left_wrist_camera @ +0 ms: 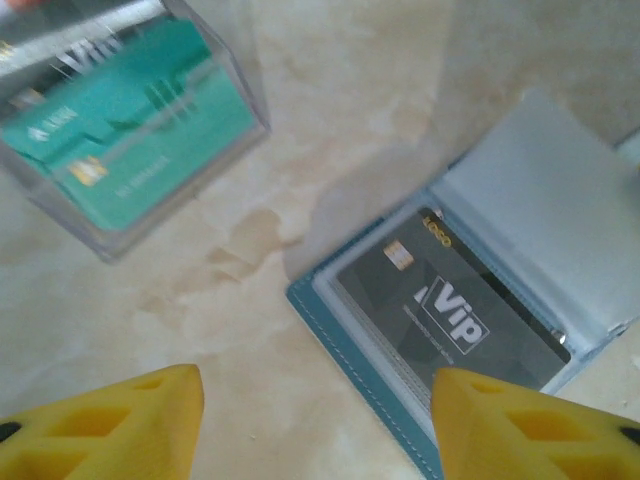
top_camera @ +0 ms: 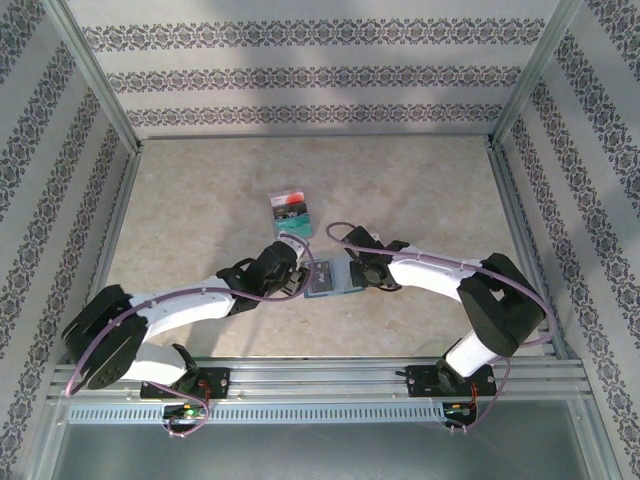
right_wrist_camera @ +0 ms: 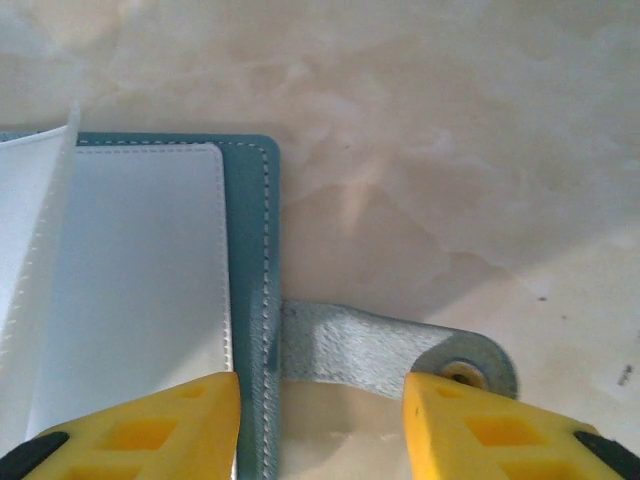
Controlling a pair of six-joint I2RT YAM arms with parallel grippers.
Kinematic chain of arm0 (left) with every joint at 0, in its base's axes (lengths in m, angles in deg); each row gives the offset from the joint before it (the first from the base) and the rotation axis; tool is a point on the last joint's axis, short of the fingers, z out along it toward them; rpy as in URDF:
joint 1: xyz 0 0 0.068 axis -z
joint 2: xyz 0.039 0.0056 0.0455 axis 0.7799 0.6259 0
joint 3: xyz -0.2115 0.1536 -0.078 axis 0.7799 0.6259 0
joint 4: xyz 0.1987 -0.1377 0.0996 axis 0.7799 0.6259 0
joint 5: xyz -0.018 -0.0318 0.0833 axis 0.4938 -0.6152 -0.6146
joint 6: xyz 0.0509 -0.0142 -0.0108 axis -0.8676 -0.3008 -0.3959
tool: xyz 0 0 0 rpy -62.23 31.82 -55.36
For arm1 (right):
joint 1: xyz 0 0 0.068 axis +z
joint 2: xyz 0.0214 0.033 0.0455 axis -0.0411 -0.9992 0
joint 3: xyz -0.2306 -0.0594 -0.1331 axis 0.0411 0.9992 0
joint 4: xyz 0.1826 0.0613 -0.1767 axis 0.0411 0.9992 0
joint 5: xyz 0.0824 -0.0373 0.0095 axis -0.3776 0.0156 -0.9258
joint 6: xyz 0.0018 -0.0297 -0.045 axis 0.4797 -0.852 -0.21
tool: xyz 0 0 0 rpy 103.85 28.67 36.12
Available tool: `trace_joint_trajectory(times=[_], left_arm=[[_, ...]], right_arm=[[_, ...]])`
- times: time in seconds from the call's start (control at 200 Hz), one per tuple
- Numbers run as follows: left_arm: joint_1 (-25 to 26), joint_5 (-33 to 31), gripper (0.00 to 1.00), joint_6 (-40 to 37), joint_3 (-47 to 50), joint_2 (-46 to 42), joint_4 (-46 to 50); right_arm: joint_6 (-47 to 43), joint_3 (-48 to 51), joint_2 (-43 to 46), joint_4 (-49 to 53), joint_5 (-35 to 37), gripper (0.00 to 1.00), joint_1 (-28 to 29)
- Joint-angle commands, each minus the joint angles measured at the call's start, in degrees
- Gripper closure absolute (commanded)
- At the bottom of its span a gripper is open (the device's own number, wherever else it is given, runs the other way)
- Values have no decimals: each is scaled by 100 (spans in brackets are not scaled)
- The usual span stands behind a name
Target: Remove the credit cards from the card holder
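On your left, the left gripper [left_wrist_camera: 318,425] hangs open over the bare table [left_wrist_camera: 300,150]. Its two yellow fingers [left_wrist_camera: 110,420] stand wide apart with nothing between them. From above, it sits at 9 o'clock of the card holder [top_camera: 328,280], just beside its edge.

In the left wrist view, at 11 o'clock of that gripper, you see a clear box [left_wrist_camera: 248,95]. It holds a green card [left_wrist_camera: 120,130] with another card marked "Vip" behind it. From above, this box lies at 11 o'clock of the card holder, apart from it.

The card holder lies opened flat at the middle of the table, between the two grippers. A black card [left_wrist_camera: 450,310] sits in one of its clear sleeves, at 1 o'clock of the left gripper.

On your right, the right gripper [right_wrist_camera: 320,430] is at 3 o'clock of the card holder. Its jaws stand apart and grip nothing, straddling the holder's stitched blue edge and the root of the grey tab [right_wrist_camera: 380,350]. The tab lies flat on the table, pointing to 3 o'clock, with its snap [right_wrist_camera: 465,375] at the end. You cannot tell whether these fingers touch the holder.
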Motion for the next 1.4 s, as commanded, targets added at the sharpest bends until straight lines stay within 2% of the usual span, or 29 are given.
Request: trace_joint_trajectory(times=[0.0,0.23,0.465,0.68,0.824,0.894,1.394], left_arm=[[68,187,44,350,-89,242,-449],[68,456,54,528,-120,696,-785],[-137,737,65,993,61,1123,-1510],[-387,1155,73,1153,65,1455,-1824],[-478,1301,80,1270,136,1613,-1961],[-521,1372,82,1311,172,1670,-2019],[-565,1525,84,1330,230,1719,-1880]], right_arm=[[25,125,355,28,-38,53,-115],[222,235,1210,242,-150,55,-349],[541,298,1519,-389,-1262,58,-344],[928,543,969,-1687,-2416,59,-350],[1087,543,428,-2272,-2944,65,-354],[1130,526,207,-2405,-3074,69,-372],[1614,853,-524,-3320,-3594,73,-526]])
